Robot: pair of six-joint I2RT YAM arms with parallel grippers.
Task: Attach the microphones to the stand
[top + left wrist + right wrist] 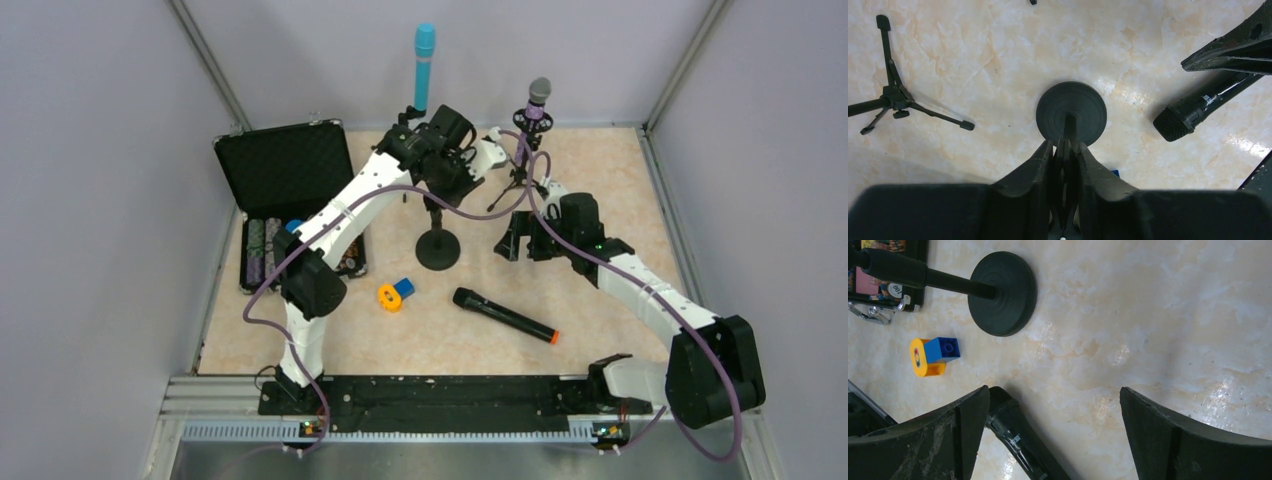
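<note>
Top external: two mics mounted, black mic (pixel 503 314) flat on the table (pixel 640 180)

Far left: open case (pixel 283 168), foam-lined. The right wrist view shows stickers inside it, too small to read.
Left gripper (pixel 1064 146): pinched narrow on the pole of the round-base stand (pixel 1071 112), with the light-blue mic (pixel 424 65) upright on a separate tripod behind it.
Orange-and-blue block (pixel 395 293): just left of the black mic, apart from it.
Black mic: grille toward the round base, orange end toward the near right. A white label on the barrel shows in the left wrist view; unreadable.
Purple mic (pixel 538 97): upright in the tripod stand (pixel 894 96), back right.
Right gripper (pixel 1053 392): spread wide, low over the table. The black barrel shows in the gap between the two fingers, closer to one.

Judgement: the step is picking up the black mic. Slide the right gripper over until the barrel sits centred, fingers square across it. Close mid-body, clear of the grille. No free clip seen, so confirm the mount before lifting
</note>
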